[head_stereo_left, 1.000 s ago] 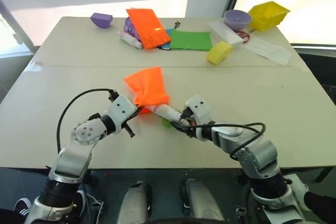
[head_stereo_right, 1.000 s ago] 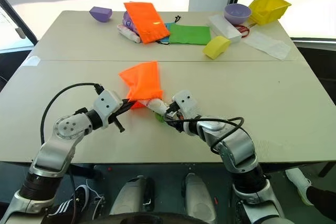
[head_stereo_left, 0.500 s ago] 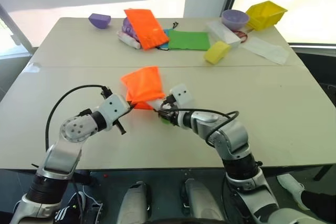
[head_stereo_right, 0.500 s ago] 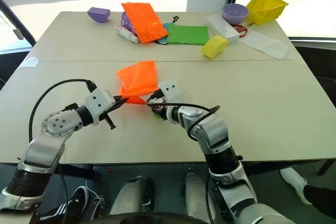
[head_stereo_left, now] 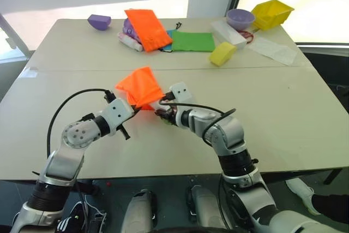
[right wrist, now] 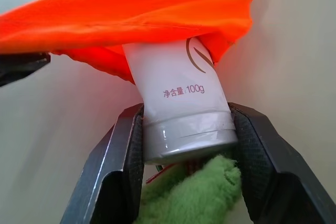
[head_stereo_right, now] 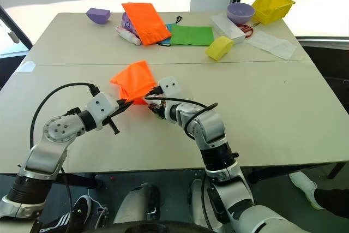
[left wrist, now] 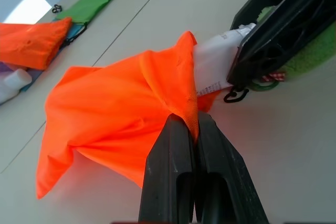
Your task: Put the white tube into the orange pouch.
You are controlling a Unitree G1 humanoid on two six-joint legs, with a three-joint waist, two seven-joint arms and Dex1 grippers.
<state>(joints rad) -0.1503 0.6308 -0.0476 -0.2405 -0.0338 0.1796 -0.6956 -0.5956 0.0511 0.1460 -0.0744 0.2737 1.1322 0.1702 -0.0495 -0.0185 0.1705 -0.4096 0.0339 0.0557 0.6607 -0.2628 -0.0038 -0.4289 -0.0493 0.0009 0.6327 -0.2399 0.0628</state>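
— Near the table's [head_stereo_left: 283, 107] front middle, where is the white tube [right wrist: 176, 98] found?

— Its leading part is already sheathed in the orange pouch [head_stereo_left: 139, 85]; the capped end is clamped between the right gripper [right wrist: 184, 145] fingers, beside a green fuzzy thing [right wrist: 194, 195].

— And the pouch?

— Its mouth hem is pinched by the left gripper [left wrist: 185, 124], fingers pressed together on the cloth.

— How is handling judged?

— The tube is judged light, smooth, slightly squashy, so it is best held at the firm cap. The pouch is limp, and its rim must be held.

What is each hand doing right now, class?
Left hand: shut, pinching the orange pouch at its mouth edge.
Right hand: closed on the white tube, whose far end is inside the pouch.
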